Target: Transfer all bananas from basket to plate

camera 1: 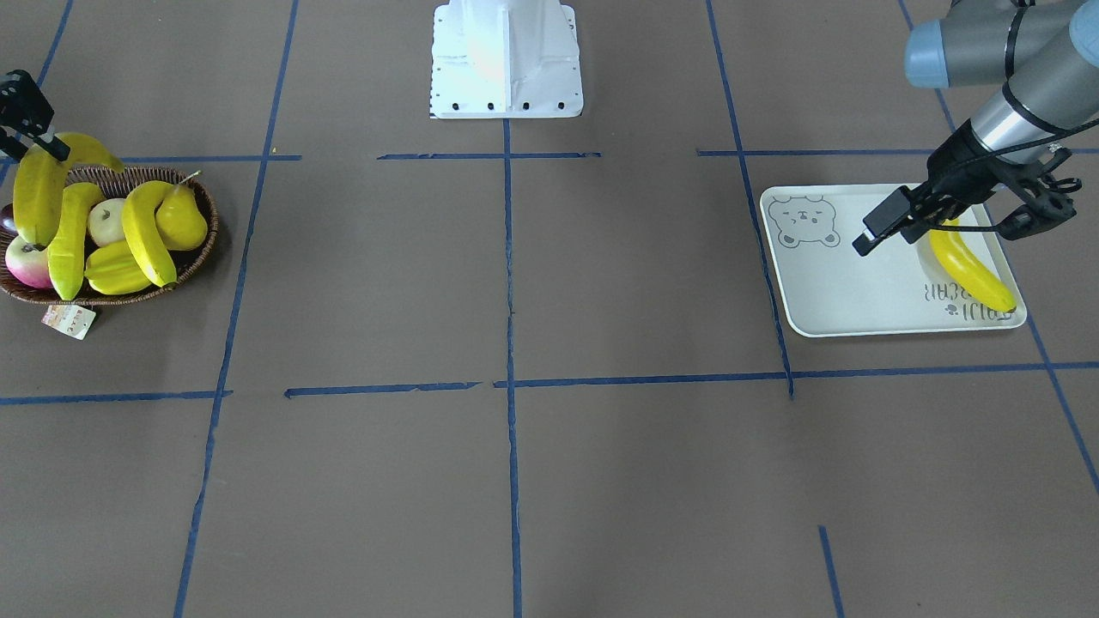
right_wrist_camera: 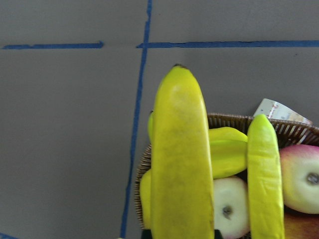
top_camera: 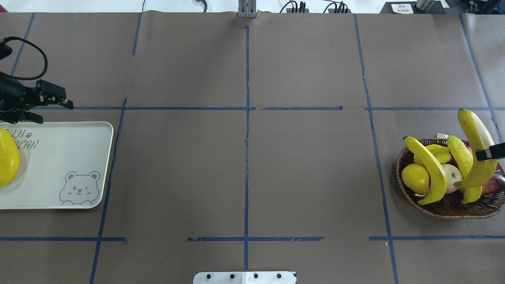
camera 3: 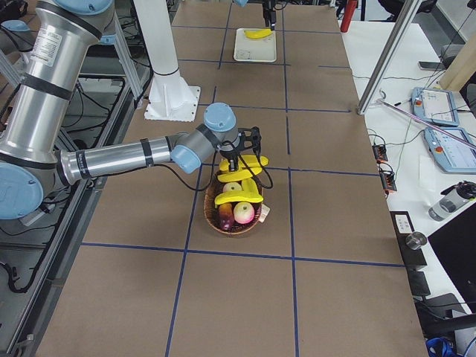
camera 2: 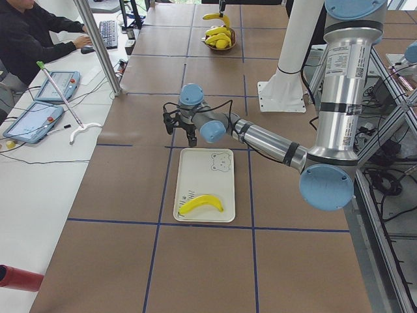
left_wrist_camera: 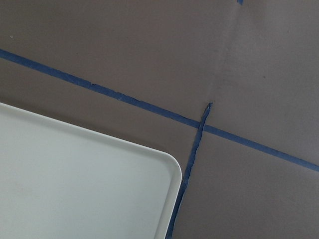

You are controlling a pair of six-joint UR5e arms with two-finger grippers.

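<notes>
One banana point(camera 1: 966, 266) lies on the off-white bear-print plate point(camera 1: 837, 287), near its lettered end. Beyond the plate's far edge my left gripper point(top_camera: 57, 113) hangs open with nothing between its fingers. My right gripper point(top_camera: 484, 154) is shut on a banana point(top_camera: 477, 146), held steeply tilted above the fruit in the dark wicker basket point(top_camera: 449, 211). Two more bananas point(top_camera: 430, 169) point(top_camera: 462, 159) lean across the fruit inside the basket. The right wrist view shows the held banana point(right_wrist_camera: 182, 159) close up over the basket rim.
A yellow pear point(top_camera: 414, 177), a pale apple point(top_camera: 453, 173), a starfruit point(top_camera: 436, 153) and a red apple point(camera 1: 26, 262) share the basket, with a paper tag point(camera 1: 69, 320) on its rim. The white robot base point(camera 1: 506, 56) stands mid-table. A person point(camera 2: 32, 32) sits at a side desk.
</notes>
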